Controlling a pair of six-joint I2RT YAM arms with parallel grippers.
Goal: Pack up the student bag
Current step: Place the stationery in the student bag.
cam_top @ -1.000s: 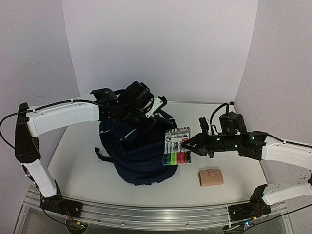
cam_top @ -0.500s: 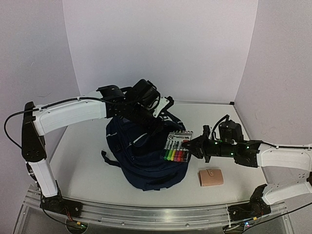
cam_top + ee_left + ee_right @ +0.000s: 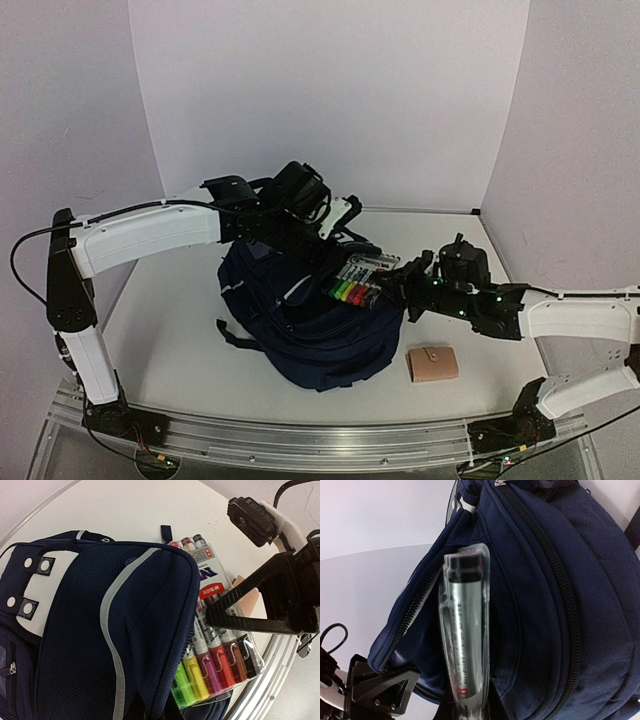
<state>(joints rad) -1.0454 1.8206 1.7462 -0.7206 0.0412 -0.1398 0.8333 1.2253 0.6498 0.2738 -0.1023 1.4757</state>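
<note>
The right gripper (image 3: 392,288) is clamped on one end of a clear marker pack (image 3: 358,282). It holds the pack out flat over the student bag (image 3: 300,325), with the coloured caps pointing toward the near-left. The left gripper (image 3: 320,240) has its jaws together, pinched on the fabric at the bag's far rim and holding it up.

The bag lies around the middle of the worktop (image 3: 160,320), slightly toward the left edge, with its straps trailing toward the near-left. The pack's free end is at the bag's mouth. The raised front flap (image 3: 125,620) with its grey stripe overlaps the pack's left side. How far the pack has gone in cannot be told.

The left arm arches in from the left edge, over the bag's far side, with the wrist bent down. The right arm stretches low from the near-right corner, its forearm almost level with the surface.

The left wrist view shows green, yellow, pink, red, brown and black markers, with the right gripper's (image 3: 227,620) black fingers (image 3: 260,625) across the pack. The right wrist view sees the pack edge-on, standing between open zip (image 3: 555,580) edges. Only the top view fully shows a tan wallet (image 3: 432,363), which lies near the front edge beside the bag without touching it.
</note>
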